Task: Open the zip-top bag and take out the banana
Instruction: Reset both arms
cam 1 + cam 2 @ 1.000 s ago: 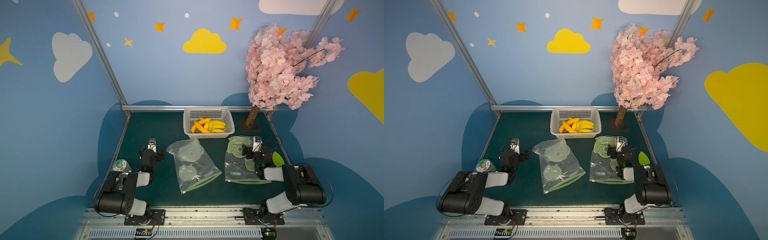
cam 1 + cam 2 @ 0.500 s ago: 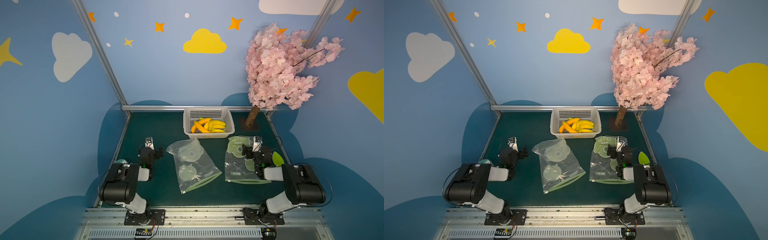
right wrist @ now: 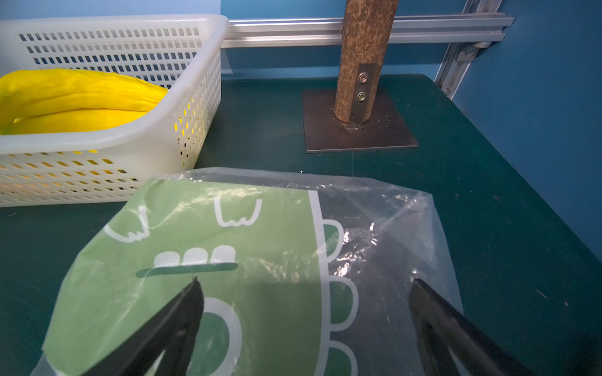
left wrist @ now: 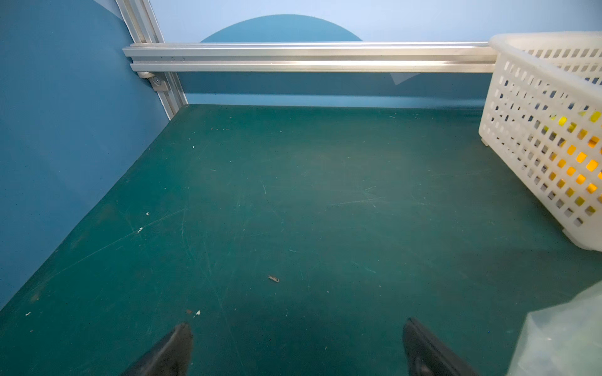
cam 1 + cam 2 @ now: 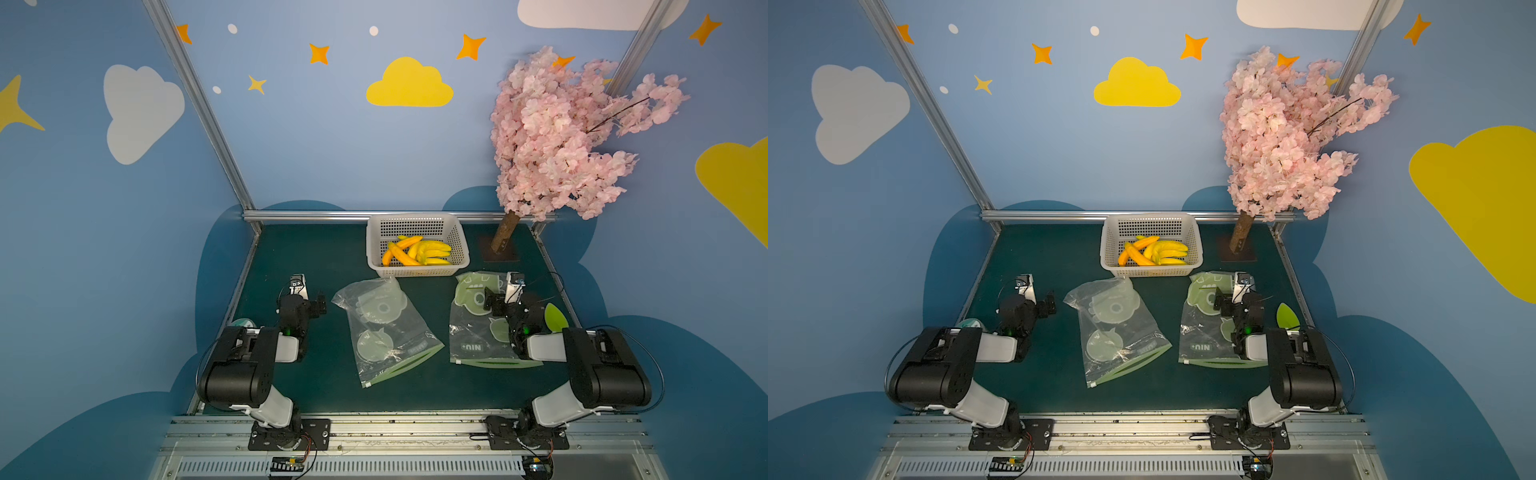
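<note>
My left pincer (image 4: 298, 328) stands wide open over bare green table (image 4: 293, 195), holding nothing. My right pincer (image 3: 304, 283) is spread just as wide, empty, low above the printed zip-top bag (image 3: 228, 254) on my right side; I cannot tell whether its tips touch the plastic. A 2nd clear bag (image 5: 386, 328) lies flat between my 2 arms, its green zip strip toward my bases. The bananas (image 5: 419, 251) lie in the white basket (image 5: 417, 272) at the table's far edge, just beyond both bags.
</note>
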Controlling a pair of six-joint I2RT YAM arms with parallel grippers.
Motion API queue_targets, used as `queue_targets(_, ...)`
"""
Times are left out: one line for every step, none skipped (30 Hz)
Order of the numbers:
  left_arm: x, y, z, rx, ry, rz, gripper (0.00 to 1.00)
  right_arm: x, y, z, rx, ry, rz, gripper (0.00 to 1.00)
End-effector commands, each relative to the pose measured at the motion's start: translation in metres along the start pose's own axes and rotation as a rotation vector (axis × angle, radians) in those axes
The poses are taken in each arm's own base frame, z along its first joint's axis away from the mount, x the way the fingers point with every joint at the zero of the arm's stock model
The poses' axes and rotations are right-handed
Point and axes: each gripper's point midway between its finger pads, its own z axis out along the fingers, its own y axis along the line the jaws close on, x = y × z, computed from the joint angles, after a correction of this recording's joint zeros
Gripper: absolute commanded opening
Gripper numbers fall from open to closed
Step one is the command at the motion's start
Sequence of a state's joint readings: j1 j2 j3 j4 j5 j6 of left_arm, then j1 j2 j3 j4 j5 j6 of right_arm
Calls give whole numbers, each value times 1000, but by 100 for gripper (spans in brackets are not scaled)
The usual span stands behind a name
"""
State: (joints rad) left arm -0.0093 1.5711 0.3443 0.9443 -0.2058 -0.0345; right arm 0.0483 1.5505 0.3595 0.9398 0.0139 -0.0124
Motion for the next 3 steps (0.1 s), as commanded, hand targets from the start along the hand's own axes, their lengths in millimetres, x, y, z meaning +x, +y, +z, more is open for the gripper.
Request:
queue_targets(-7,1,2,-4,-25,-16,100,-3,0,-1,16,-26,-18,98)
queue_targets(-8,1,1,-4,-26,-16,100,-3,-1,-1,16,-26,-17,98)
queue_targets(-8,1,2,-3,-26,-15,100,-3,0,-1,16,-25,-18,98)
